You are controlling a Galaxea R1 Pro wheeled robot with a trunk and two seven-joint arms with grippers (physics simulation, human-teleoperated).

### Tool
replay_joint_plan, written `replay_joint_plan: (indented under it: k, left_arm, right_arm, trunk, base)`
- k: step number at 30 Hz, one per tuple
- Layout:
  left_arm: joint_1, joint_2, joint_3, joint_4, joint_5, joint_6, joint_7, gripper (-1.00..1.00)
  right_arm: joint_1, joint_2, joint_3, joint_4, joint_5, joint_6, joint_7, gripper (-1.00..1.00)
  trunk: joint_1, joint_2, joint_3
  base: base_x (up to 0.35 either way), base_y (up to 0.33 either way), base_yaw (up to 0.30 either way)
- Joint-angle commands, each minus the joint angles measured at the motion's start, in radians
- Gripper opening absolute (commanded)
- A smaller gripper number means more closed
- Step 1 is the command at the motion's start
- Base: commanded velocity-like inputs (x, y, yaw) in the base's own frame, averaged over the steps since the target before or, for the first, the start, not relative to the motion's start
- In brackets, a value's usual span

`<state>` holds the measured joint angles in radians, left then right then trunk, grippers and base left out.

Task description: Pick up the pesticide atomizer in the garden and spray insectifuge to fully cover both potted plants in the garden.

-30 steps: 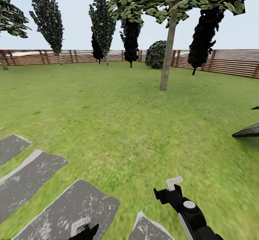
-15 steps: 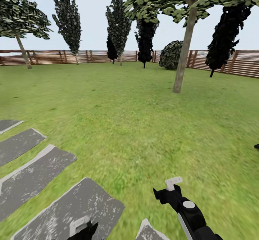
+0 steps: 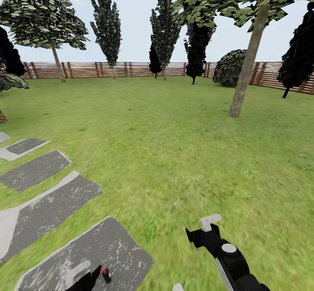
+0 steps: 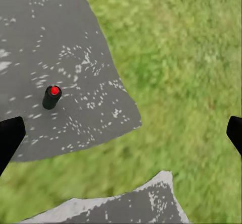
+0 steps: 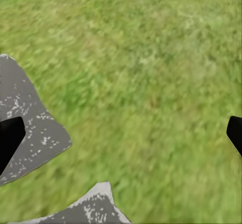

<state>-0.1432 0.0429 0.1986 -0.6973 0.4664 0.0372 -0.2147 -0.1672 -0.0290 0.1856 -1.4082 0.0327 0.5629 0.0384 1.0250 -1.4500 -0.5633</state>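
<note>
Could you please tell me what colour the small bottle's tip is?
Red, on a dark bottle; clearest in the left wrist view.

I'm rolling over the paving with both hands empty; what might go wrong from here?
The small dark red-topped cylinder standing upright on the grey paving slab, close under the left hand, may be a lamp, not the sprayer; it could also get knocked over. No potted plants visible ahead, so further turning may be needed.

Pesticide atomizer (image 3: 106, 275) stands upright on paving slab (image 3: 87, 256), just right of left gripper (image 3: 83, 278); right gripper (image 3: 210, 222) over lawn (image 3: 174, 151) further right.
</note>
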Motion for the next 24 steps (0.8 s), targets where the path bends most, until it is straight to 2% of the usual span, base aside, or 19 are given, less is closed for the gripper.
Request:
replay_joint_plan:
  k: [1, 4, 8, 12, 14, 15, 16, 18, 24]
  left_arm:
    - [0.0, -0.001, 0.02, 0.001, -0.001, -0.003, 0.001, 1.0]
    - [0.001, -0.002, 0.047, 0.004, -0.004, -0.004, 0.002, 1.0]
    - [0.001, -0.014, 0.026, -0.012, -0.03, 0.001, 0.042, 1.0]
    - [0.001, -0.023, -0.006, -0.055, -0.053, 0.005, 0.206, 1.0]
    - [0.0, -0.038, -0.066, -0.087, -0.057, 0.004, 0.356, 1.0]
    - [0.0, -0.039, -0.077, -0.09, -0.057, 0.004, 0.373, 1.0]
    - [0.0, -0.04, -0.104, -0.095, -0.056, 0.004, 0.407, 1.0]
    - [0.0, -0.042, -0.127, -0.097, -0.058, 0.001, 0.431, 1.0]
    - [0.001, -0.042, -0.141, -0.09, -0.06, -0.004, 0.441, 1.0]
  right_arm:
    - [0.0, 0.0, 0.0, 0.0, 0.0, 0.0, 0.0, 1.0]
    - [0.0, 0.0, 0.0, 0.0, 0.0, 0.001, 0.0, 1.0]
    - [0.001, 0.001, 0.003, 0.0, 0.0, 0.003, 0.0, 1.0]
    - [0.001, 0.001, 0.012, 0.0, 0.002, 0.006, -0.003, 1.0]
    - [0.002, 0.001, 0.028, 0.0, 0.002, 0.007, -0.032, 1.0]
    - [0.003, 0.002, 0.032, 0.0, 0.002, 0.007, -0.04, 1.0]
    - [0.003, 0.002, 0.045, 0.0, 0.002, 0.006, -0.063, 1.0]
    - [0.003, 0.001, 0.064, 0.0, 0.002, 0.007, -0.087, 1.0]
    - [0.003, 0.001, 0.073, 0.001, 0.001, 0.016, -0.098, 1.0]
  trunk:
    - [0.0, 0.0, 0.0]
    - [0.0, 0.0, 0.002]
    - [0.0, 0.0, 0.002]
    - [0.0, 0.0, 0.003]
    - [0.0, 0.0, 0.003]
    - [0.0, 0.0, 0.003]
    - [0.0, 0.0, 0.003]
    - [0.0, 0.0, 0.003]
    - [0.0, 0.0, 0.003]
  base:
    - [0.154, -0.307, 0.262]
    - [0.137, -0.314, 0.262]
    - [0.065, -0.181, 0.262]
    - [0.008, -0.024, 0.262]
    - [0.001, -0.004, 0.263]
    - [0.001, -0.002, 0.263]
    - [0.0, -0.001, 0.263]
    - [0.0, -0.001, 0.263]
    - [0.079, -0.106, 0.263]
